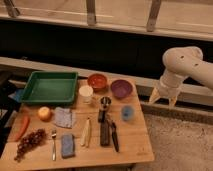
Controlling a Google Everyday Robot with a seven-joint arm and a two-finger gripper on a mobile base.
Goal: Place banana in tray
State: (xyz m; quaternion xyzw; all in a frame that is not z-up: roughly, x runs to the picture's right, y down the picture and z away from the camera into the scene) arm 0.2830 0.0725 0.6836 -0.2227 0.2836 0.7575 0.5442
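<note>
The banana (pixel 86 133) is slim and pale cream-yellow. It lies on the wooden table near the front middle, between a fork and a black tool. The dark green tray (pixel 49 88) stands at the table's back left and holds nothing. My gripper (pixel 163 99) hangs from the white arm (pixel 184 65) off the table's right side, beyond the purple bowl and far from the banana. Its two tan fingers (pixel 154 98) point down, spread apart and empty.
An orange bowl (pixel 97 80), a purple bowl (pixel 121 88), a white cup (pixel 86 93) and a blue cup (pixel 127 113) stand behind the banana. An apple (pixel 44 113), carrot (pixel 22 128), grapes (pixel 29 142), fork (pixel 53 143), sponge (pixel 67 145), cloth (pixel 64 117) and black tools (pixel 106 127) lie around it.
</note>
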